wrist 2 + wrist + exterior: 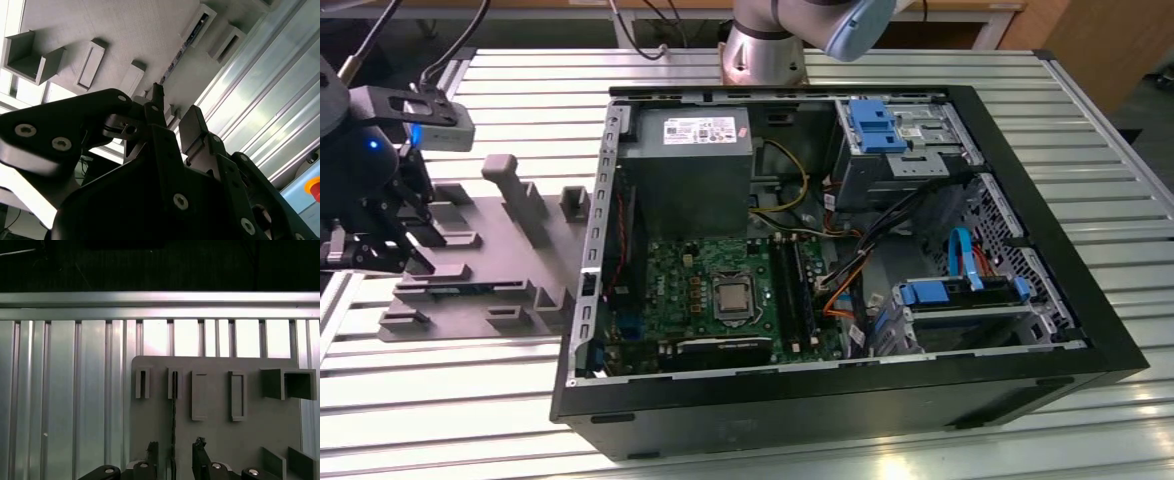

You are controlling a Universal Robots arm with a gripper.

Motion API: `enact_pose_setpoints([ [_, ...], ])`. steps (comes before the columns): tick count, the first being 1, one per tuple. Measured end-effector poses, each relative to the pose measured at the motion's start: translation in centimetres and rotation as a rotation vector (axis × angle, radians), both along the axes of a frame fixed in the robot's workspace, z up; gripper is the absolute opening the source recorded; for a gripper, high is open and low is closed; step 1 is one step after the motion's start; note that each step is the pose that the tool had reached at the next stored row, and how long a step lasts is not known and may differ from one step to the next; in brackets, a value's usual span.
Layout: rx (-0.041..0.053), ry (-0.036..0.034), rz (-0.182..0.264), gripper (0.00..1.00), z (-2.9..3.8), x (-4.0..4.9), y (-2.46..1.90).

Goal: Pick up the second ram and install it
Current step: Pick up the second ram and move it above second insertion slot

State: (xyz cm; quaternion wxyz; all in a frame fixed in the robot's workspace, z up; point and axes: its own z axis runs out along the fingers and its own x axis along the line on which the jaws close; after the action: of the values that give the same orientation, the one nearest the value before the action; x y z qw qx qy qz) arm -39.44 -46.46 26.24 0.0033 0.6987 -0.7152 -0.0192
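First wrist view: open tool (175, 449) straddling the second ram (173, 400).
Ram stands edge-on in the grey fixture (250, 440) on the counter (60, 405); closing off-centre could tilt or jam it in its slot.

The setting is a robotics laboratory or test workshop. Indicators: a workbench (1067, 150) built from ribbed aluminium profiles; a robot arm base (761, 55) standing at one edge; an opened desktop computer case (854, 400) lying on its side; a grey fixture block (480, 270) beside it; a red push-button (314, 189) on a yellow housing.
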Motion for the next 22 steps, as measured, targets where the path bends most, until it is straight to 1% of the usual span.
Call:
enact_pose_setpoints([
  [7, -0.0001, -0.0011, 0.0, 0.4, -0.21, 0.0, 0.0],
  [22, -0.0001, -0.0015, 0.0, 0.4, -0.97, 0.0, 0.0],
])
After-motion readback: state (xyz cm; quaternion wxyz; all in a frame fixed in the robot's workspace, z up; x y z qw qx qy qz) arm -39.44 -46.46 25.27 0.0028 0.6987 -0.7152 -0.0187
